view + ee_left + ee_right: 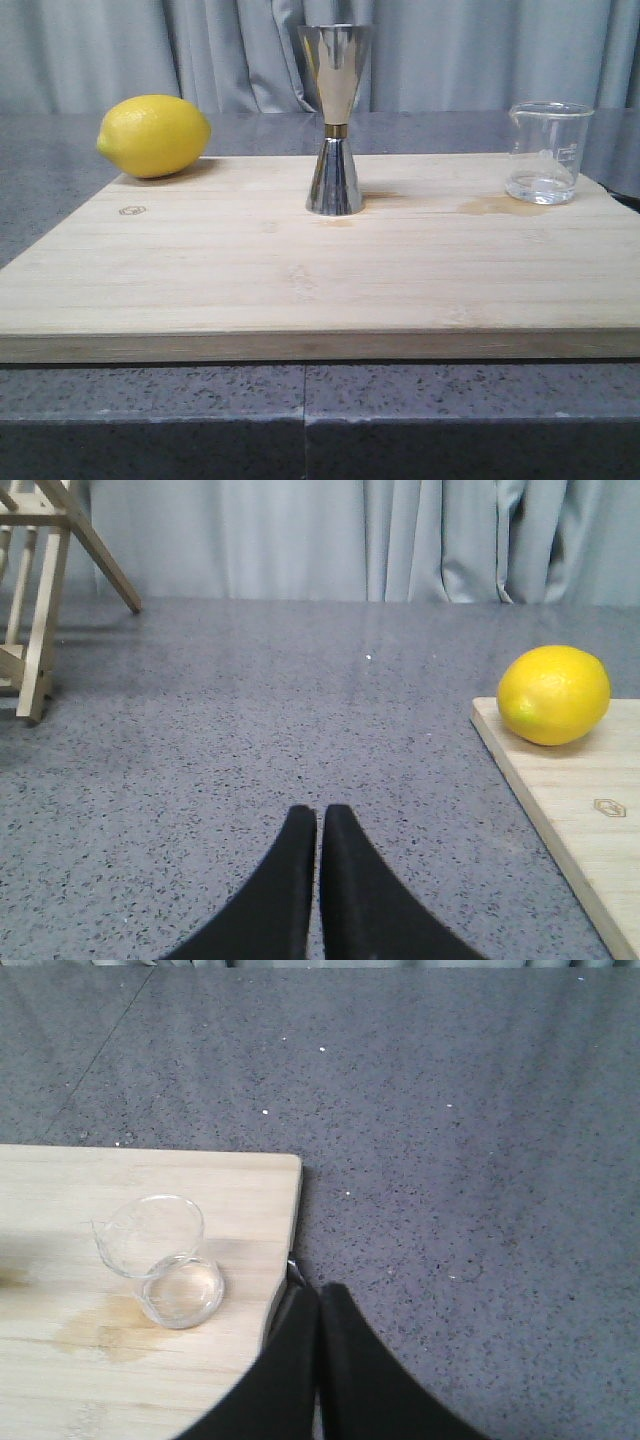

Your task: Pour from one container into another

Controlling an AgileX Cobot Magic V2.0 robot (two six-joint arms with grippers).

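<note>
The clear glass beaker stands upright at the right end of the wooden board, with a little clear liquid at its bottom. In the right wrist view the beaker sits near the board's corner. The steel hourglass jigger with a gold waist band stands upright at the board's middle back. My right gripper is shut and empty, above the board's right edge beside the beaker. Off to the left of the board, my left gripper hovers over the grey counter, shut and empty. Neither gripper shows in the front view.
A yellow lemon lies on the board's far left corner, also the lemon in the left wrist view. A damp stain marks the board by the beaker. A wooden stand is on the counter far left. Grey curtain behind.
</note>
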